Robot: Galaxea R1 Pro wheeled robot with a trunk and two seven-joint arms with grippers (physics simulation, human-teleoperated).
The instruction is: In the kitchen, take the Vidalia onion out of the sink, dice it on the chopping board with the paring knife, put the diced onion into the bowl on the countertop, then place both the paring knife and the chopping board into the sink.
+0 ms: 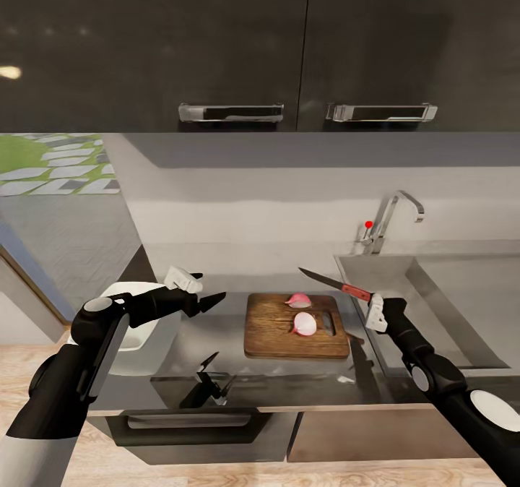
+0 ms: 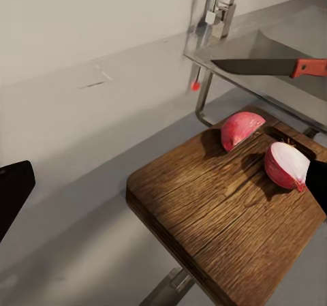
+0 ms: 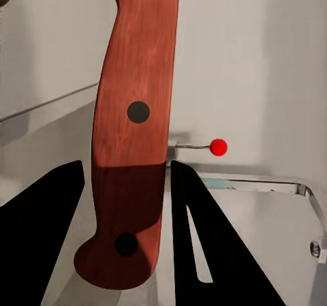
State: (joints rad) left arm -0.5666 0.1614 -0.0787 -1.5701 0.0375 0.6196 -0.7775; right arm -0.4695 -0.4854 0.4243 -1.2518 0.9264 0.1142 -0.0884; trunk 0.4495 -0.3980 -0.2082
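The right tool [image 1: 374, 306] grips the paring knife [image 1: 334, 282] by its red-brown handle, the dark fingers [image 3: 204, 251] closed on either side of the riveted grip. The blade points toward 10 o'clock in the head view, held in the air above the far right corner of the chopping board [image 1: 274, 335], over the gap between board and sink [image 1: 462, 306].

The board lies flat on the worktop [image 1: 188, 371], its slot handle at the 3 o'clock end. On it rest two halves of the Vidalia onion: one half [image 1: 298, 300] near the far edge, skin side up, and the other half [image 1: 305, 323] just beside the slot, showing its pale cut face.

At 9 o'clock from the board the left tool [image 1: 206, 300] hovers above the worktop with its fingers spread wide and nothing between them. Behind that arm, at the worktop's left end, sits the white bowl [image 1: 141, 346].

The curved tap [image 1: 390, 220] with its red dot stands at the sink's far left corner.
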